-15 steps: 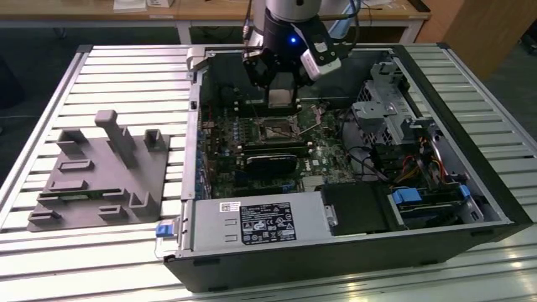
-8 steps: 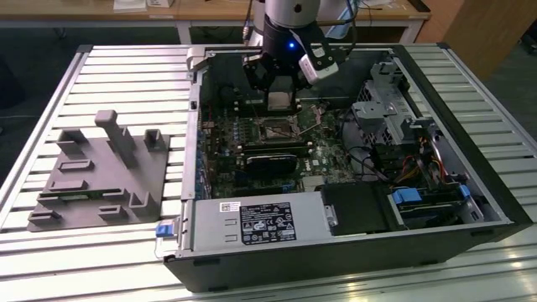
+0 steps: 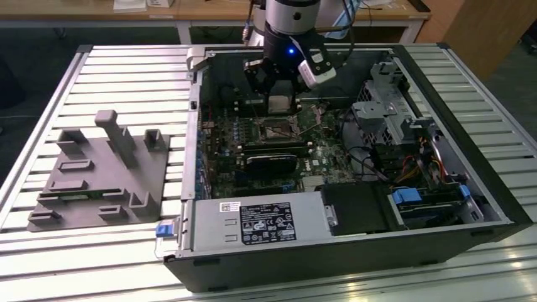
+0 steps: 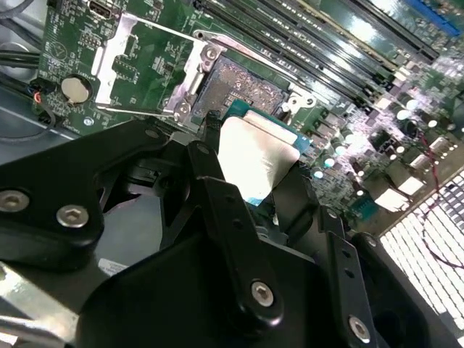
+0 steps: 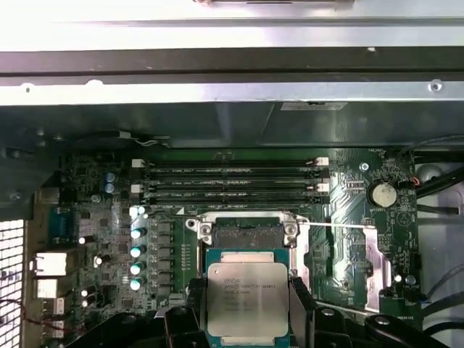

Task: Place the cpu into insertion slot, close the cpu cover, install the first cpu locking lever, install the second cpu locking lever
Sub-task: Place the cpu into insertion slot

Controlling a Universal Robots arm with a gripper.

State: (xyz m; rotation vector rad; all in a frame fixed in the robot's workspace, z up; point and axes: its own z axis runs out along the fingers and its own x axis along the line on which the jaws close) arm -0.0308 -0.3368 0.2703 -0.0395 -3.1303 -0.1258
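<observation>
Silvery-beige cpu (image 5: pixel 247 299), black hand (image 5: pixel 248 310), green circuit board (image 5: pixel 348 196), silver cpu cover (image 4: pixel 109 69)

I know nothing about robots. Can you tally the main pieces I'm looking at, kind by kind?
computer case: 1
grey holder block beside the case: 1
cpu: 1
gripper, shut on the cpu: 1
insertion slot, empty: 1
cpu cover, swung open: 1
Total: 6
</observation>
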